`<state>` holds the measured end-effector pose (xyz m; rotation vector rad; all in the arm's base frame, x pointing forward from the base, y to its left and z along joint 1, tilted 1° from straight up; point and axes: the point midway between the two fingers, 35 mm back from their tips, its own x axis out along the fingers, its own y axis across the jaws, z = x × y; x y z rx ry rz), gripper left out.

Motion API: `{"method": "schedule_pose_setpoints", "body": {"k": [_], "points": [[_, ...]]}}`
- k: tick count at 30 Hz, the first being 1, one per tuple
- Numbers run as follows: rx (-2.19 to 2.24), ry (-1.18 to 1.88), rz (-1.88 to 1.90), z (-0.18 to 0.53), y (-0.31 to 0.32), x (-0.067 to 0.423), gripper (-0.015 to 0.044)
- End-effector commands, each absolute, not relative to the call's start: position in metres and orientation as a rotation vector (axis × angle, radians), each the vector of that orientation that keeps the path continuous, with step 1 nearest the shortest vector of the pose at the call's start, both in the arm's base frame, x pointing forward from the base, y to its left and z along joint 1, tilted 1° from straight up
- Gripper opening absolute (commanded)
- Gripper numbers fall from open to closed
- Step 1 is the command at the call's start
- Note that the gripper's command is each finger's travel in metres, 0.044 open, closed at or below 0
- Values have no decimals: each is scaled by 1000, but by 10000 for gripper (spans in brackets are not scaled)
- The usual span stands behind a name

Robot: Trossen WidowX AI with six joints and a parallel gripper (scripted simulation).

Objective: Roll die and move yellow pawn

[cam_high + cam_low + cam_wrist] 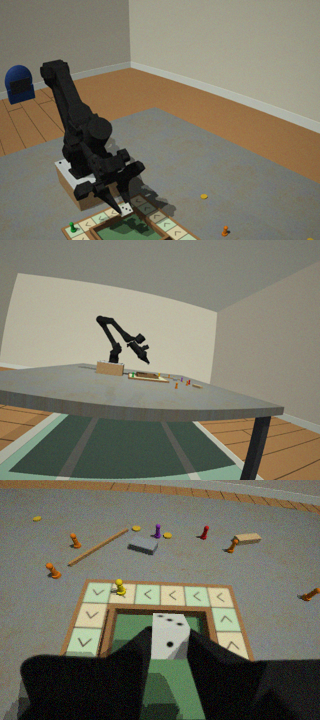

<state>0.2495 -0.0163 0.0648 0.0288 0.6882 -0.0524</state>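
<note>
Gripper [169, 641] is pinching the die [170, 635], holding it in the air above the green tray [126, 630] inside the board [235, 622]. Arm is leaning back. Yellow pawn [120, 586] is standing on the board's far row, near its left corner.

No text readable — only arrows on the board [172, 595] squares.

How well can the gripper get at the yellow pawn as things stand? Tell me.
Probably not yet: the gripper is shut on the die above the tray. The yellow pawn stands unobstructed on the far track, so access looks free after release.
</note>
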Motion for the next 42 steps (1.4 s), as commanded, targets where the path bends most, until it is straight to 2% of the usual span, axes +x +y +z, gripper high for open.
{"method": "schedule_pose_setpoints", "body": {"k": [1,10,14,18,34,37,39,42], "points": [[29,686,-52,65,-16,250,0],[29,686,-53,68,-16,250,236],[32,688,-57,103,-17,249,341],[33,697,-57,105,-17,248,440],[55,1442,-44,69,-18,269,440],[56,1503,-43,65,-18,271,440],[59,1438,-43,68,-17,269,440],[87,1448,-64,69,-12,286,361]]}}
